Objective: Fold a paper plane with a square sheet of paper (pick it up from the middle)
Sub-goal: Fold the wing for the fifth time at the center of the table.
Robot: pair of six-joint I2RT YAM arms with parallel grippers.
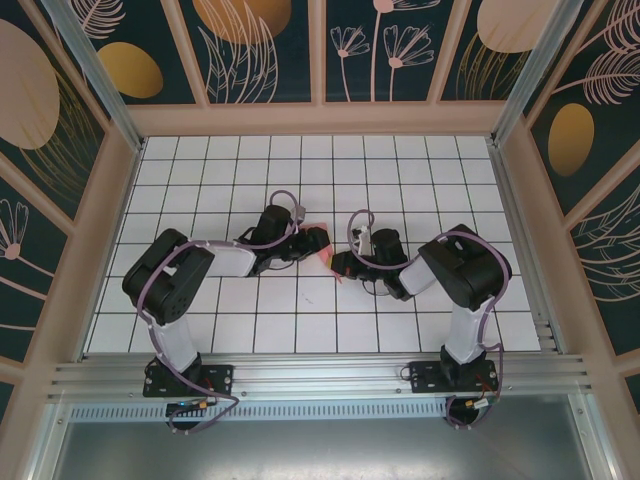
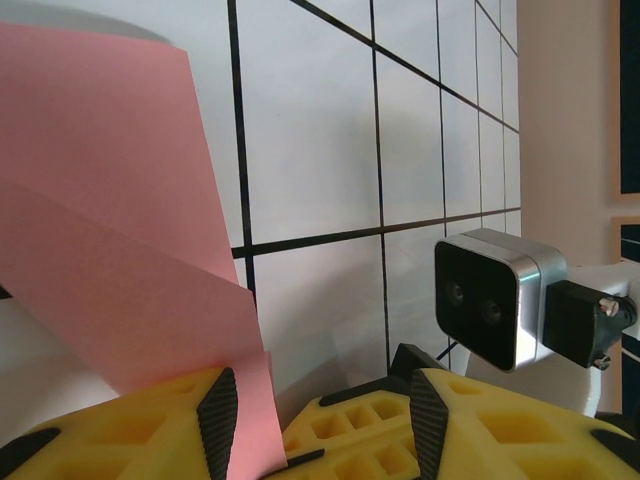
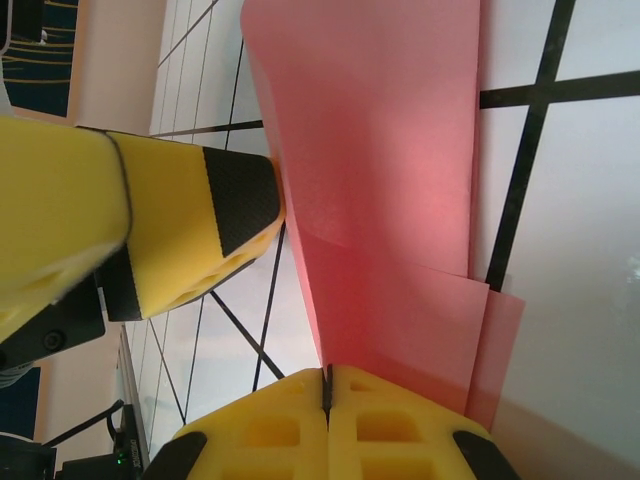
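Observation:
The square sheet of paper point(image 3: 390, 200) is salmon-pink, folded into overlapping layers, and held on edge just above the white grid table. My right gripper point(image 3: 326, 378) is shut on its lower edge, yellow fingers pressed together. In the left wrist view the paper point(image 2: 110, 230) rises at the left and runs down beside the left finger's black pad point(image 2: 218, 420). My left gripper point(image 2: 322, 388) stands open, with the right gripper's yellow fingertips point(image 2: 350, 440) between its jaws. In the top view the two grippers, left point(image 1: 318, 240) and right point(image 1: 340, 266), meet at the paper point(image 1: 329, 258).
The white table with black grid lines point(image 1: 300, 170) stretches behind and to both sides of the arms. Patterned walls point(image 1: 320, 50) close it in on three sides. The right wrist's camera housing point(image 2: 500, 300) sits close to my left gripper.

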